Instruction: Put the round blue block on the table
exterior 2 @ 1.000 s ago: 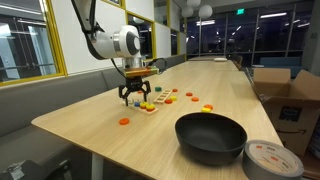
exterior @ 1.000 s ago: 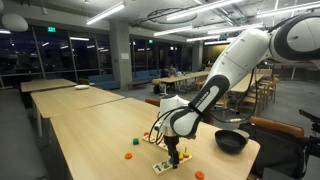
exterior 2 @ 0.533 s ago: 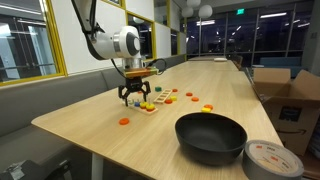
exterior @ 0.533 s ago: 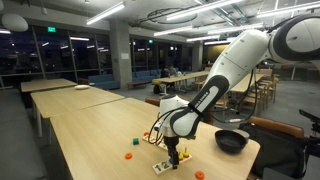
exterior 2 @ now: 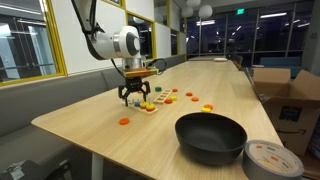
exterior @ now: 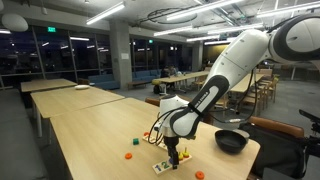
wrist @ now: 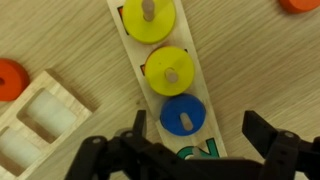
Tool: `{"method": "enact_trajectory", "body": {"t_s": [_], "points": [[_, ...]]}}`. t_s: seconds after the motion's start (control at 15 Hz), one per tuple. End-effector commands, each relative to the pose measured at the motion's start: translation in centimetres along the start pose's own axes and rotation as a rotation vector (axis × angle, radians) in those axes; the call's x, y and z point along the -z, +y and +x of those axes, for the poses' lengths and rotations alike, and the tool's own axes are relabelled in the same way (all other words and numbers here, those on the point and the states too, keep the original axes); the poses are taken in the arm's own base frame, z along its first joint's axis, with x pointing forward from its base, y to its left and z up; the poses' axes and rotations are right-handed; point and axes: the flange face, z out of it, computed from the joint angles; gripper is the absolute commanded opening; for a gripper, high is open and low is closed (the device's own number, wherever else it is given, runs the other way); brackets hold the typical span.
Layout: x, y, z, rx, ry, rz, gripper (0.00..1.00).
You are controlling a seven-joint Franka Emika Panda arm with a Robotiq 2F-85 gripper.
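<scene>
A black bowl (exterior 2: 211,137) sits near the camera, with a tape roll (exterior 2: 272,160) just right of it and a cardboard box (exterior 2: 285,95) farther back. Two yellow discs (wrist: 148,20) sit on pegs of a wooden board (wrist: 138,58), and an orange disc (wrist: 10,78) lies to its left.

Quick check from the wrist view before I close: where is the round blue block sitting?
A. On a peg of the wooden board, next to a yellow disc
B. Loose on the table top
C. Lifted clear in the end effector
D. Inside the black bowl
A. The round blue block sits on its peg on the wooden board beside a yellow disc, and the open end effector straddles it.
</scene>
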Motion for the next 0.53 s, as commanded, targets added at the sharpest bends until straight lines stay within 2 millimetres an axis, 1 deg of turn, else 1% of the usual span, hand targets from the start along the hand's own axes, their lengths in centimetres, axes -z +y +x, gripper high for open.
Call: {"method": "enact_trajectory", "body": {"t_s": [0.0,0.07,0.33,0.4,0.47], "points": [[0.46,0.41,0.33,0.000,0.018,0.010,0.70],[0.47,0.41,0.33,-0.001,0.018,0.010,0.60],[0.85,0.66,0.51,-0.003,0.027,0.002,0.31],[0.93,0.74,0.55,-0.004,0.028,0.000,0.22],[0.95,0.76,0.54,-0.005,0.029,0.001,0.20]]}}
